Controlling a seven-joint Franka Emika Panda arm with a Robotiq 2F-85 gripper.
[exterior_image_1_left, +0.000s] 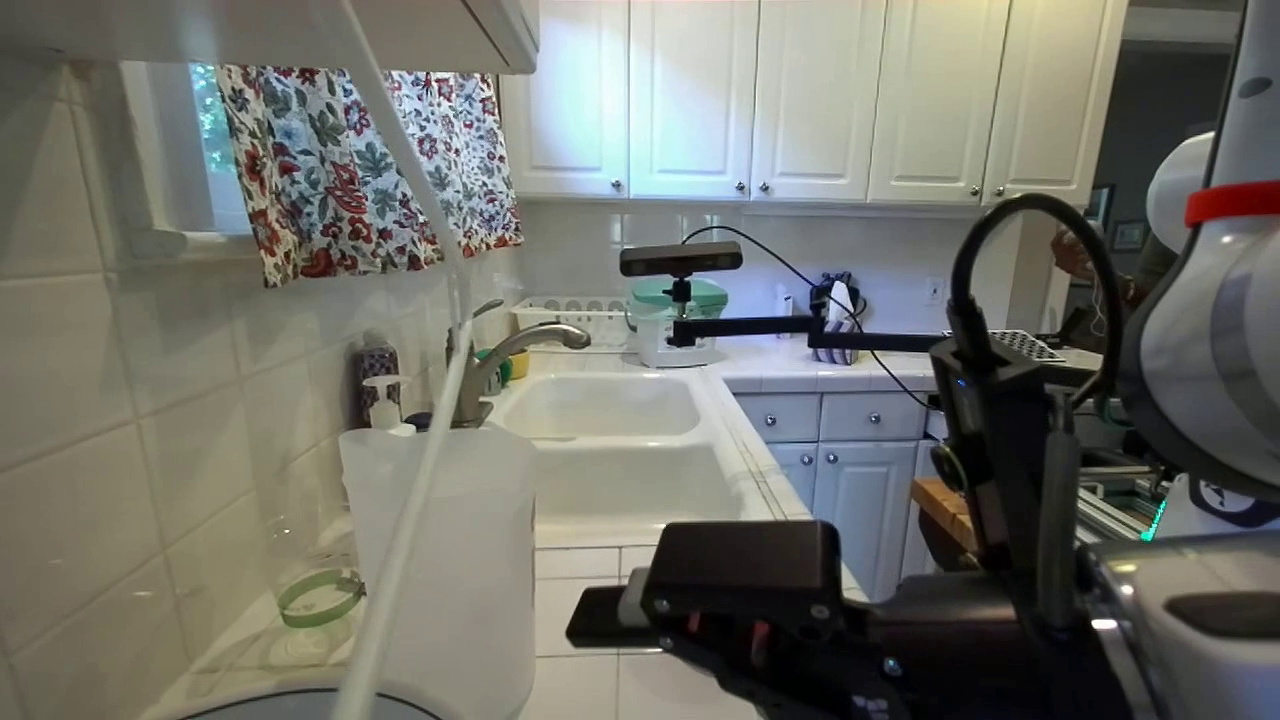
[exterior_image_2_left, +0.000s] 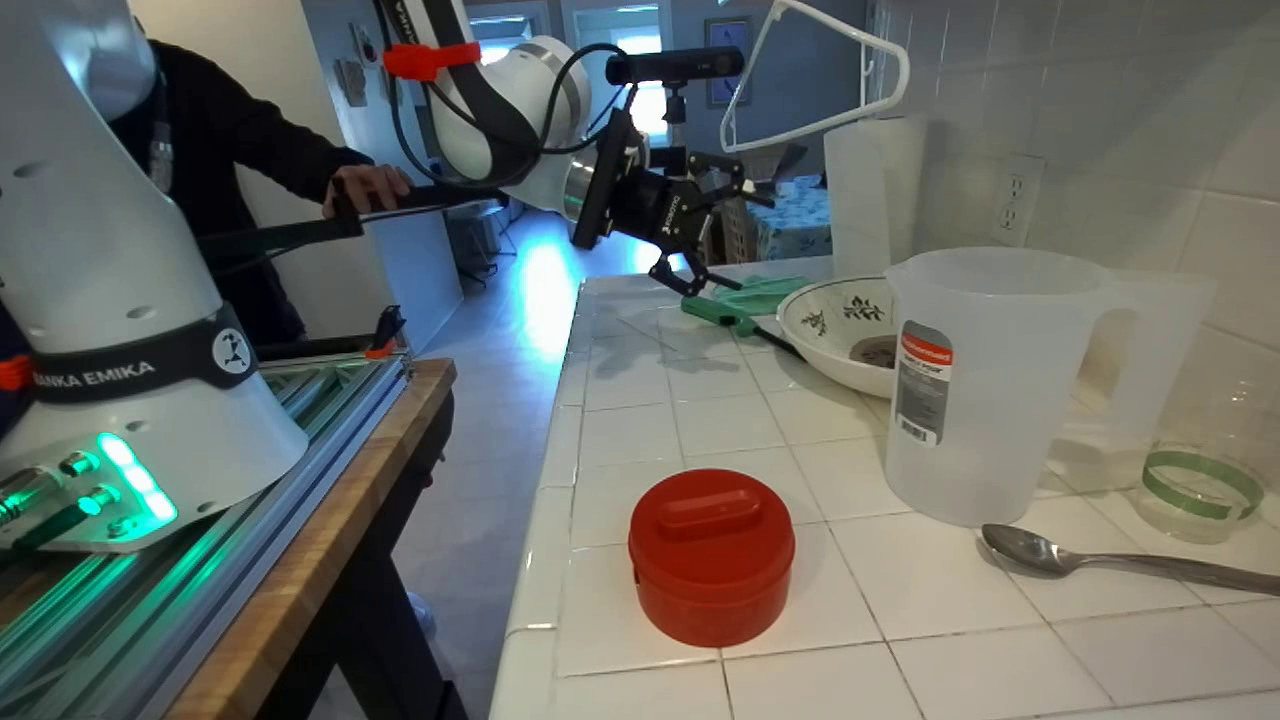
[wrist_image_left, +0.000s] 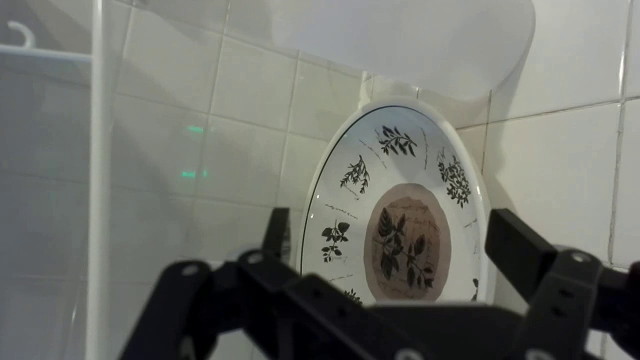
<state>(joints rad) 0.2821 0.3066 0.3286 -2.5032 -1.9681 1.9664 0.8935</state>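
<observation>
"ANKA EMIKA" on a black band (exterior_image_2_left: 175, 366) (start hidden), "ROBOTIQ" on the gripper (exterior_image_2_left: 747, 240), pitcher label (exterior_image_2_left: 922, 383) illegible

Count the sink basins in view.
2, both in an exterior view: the far basin and, just this side of it, the near basin, partly behind the translucent pitcher. None seems fully hidden.

White bowl (wrist_image_left: 400, 205) bore dark line along rim, dark leafy sprigs and script inside, brownish printed patch at center. Sat upright, open side up, lower than claw (exterior_image_2_left: 745, 240) and ahead of it, apart; showed between claw's two sides in wrist view. Green-handled tool (exterior_image_2_left: 718, 313) with dark shaft lay below claw, just beside bowl; in exterior view shaft's end reached bowl's edge, contact unclear.
</observation>
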